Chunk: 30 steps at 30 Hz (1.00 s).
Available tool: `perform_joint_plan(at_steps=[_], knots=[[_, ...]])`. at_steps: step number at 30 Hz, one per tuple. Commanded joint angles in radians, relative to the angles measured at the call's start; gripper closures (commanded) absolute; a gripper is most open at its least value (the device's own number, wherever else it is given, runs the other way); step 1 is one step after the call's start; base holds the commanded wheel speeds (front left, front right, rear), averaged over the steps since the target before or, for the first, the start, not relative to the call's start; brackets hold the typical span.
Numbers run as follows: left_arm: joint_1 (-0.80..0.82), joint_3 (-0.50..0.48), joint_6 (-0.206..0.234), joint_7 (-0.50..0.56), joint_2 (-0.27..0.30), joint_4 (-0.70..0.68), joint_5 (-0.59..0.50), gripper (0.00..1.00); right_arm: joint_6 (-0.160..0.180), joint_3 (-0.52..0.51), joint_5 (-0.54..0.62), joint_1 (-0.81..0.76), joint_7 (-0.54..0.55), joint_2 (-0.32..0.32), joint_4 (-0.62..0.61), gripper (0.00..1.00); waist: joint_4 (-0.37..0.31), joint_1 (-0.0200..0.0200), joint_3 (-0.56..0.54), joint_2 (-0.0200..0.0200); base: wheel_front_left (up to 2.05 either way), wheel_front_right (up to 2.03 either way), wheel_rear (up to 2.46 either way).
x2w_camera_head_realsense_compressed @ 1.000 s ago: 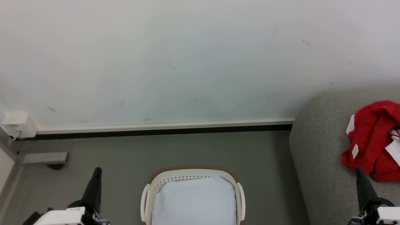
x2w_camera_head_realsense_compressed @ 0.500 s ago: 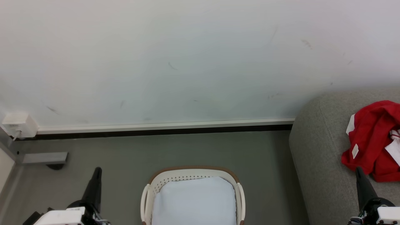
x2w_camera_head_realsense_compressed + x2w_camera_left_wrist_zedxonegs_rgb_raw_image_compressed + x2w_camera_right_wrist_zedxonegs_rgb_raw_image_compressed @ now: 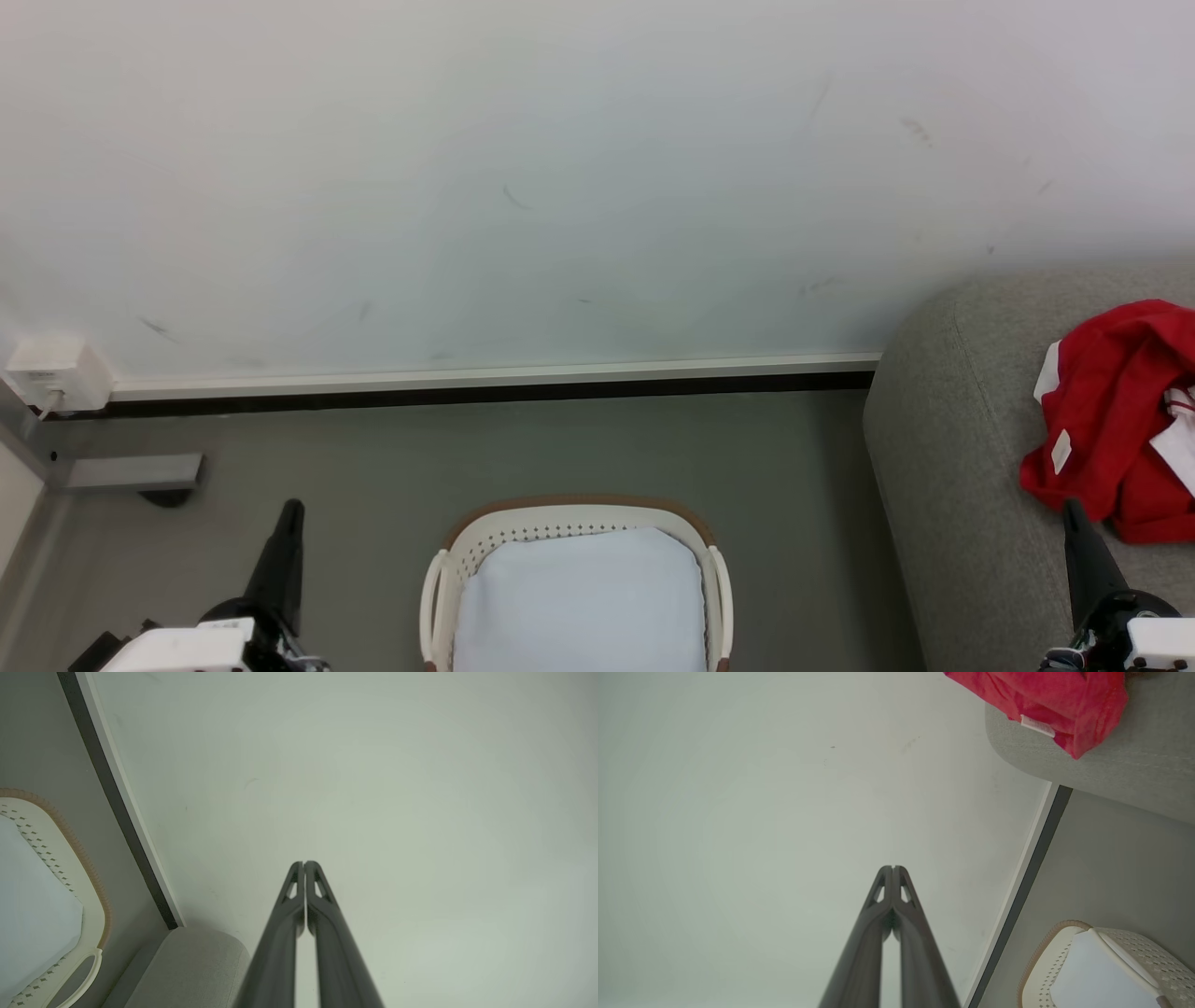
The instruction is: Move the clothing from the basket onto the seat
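Red clothing (image 3: 1111, 420) lies bunched on the grey seat (image 3: 952, 448) at the head view's right, well apart from the basket (image 3: 448, 560), which holds a pale cloth (image 3: 579, 597). Left wrist view: the left gripper (image 3: 303, 864) is pinched closed on nothing, facing the wall (image 3: 373, 765). Right wrist view: the right gripper (image 3: 893, 868) is likewise closed and empty, the clothing on the seat at top right.

Soft, even indoor light fills all three views, bright and without glare. The white wall (image 3: 560, 187) has a faint green-blue cast and shades slightly darker toward the corners in the wrist views. Shadows are weak and diffuse. The left gripper (image 3: 304, 863) and right gripper (image 3: 893, 868) blur toward the bottom edge. Up and right of the right gripper, the clothing (image 3: 1045, 695) looks oversaturated and pinkish.
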<state>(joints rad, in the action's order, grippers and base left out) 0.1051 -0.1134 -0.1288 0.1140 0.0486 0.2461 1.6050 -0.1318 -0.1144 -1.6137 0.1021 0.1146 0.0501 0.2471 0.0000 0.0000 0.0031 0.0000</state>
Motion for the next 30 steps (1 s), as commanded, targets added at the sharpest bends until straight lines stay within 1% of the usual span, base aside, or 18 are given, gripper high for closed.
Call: perform_joint_plan(at_steps=[1, 30], knots=[[0.007, 0.0, -0.004, 0.004, 0.002, -0.004, 0.015, 1.0, 0.002, -0.004, 0.003, 0.011, 0.004, 0.0, -0.005, 1.0, 0.0, 0.0, 0.0, 0.0, 0.0, 0.0, 0.0], [0.007, 0.0, -0.004, 0.004, 0.002, -0.003, 0.015, 1.0, 0.002, -0.004, 0.003, 0.011, 0.004, 0.0, -0.005, 1.0, 0.0, 0.0, 0.0, 0.0, 0.0, 0.0, 0.0]])
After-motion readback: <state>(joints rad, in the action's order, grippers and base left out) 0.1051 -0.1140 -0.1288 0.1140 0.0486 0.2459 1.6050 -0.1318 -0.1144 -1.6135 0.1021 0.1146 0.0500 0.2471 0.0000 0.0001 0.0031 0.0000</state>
